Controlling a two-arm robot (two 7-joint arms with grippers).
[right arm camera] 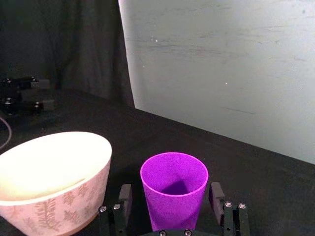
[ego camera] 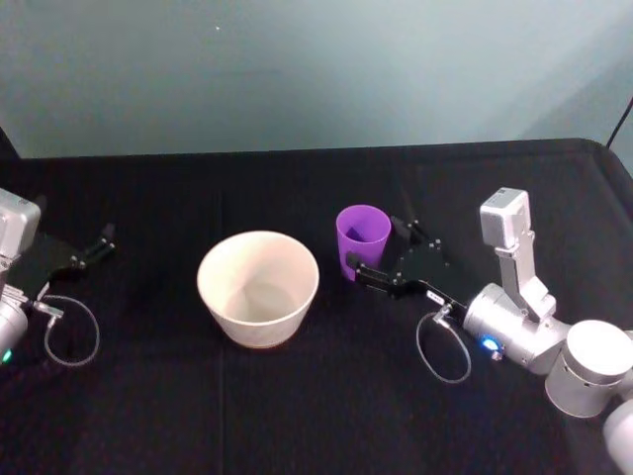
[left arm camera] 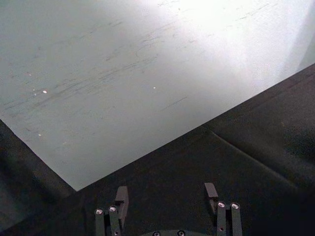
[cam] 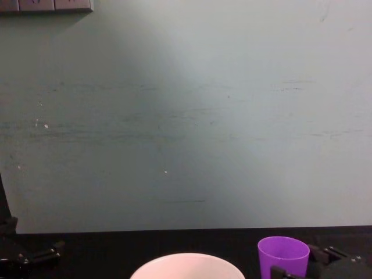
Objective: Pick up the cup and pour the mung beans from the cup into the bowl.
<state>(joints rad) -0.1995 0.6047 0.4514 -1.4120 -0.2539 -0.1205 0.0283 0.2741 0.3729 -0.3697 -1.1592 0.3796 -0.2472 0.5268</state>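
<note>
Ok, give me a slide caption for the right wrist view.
Open right gripper straddling the upright small purple plastic cup beside the wide round white bowl on the black table.

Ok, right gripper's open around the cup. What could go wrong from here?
1. The right gripper straddles the cup with gaps on both sides; closing off centre might tip the smooth, tapered cup.
2. The bowl stands close on its left, so a low carry could knock the rim.
3. The cup's fill cannot be told, so fast tilting may spill.
The left gripper sits parked at the table's left.
</note>
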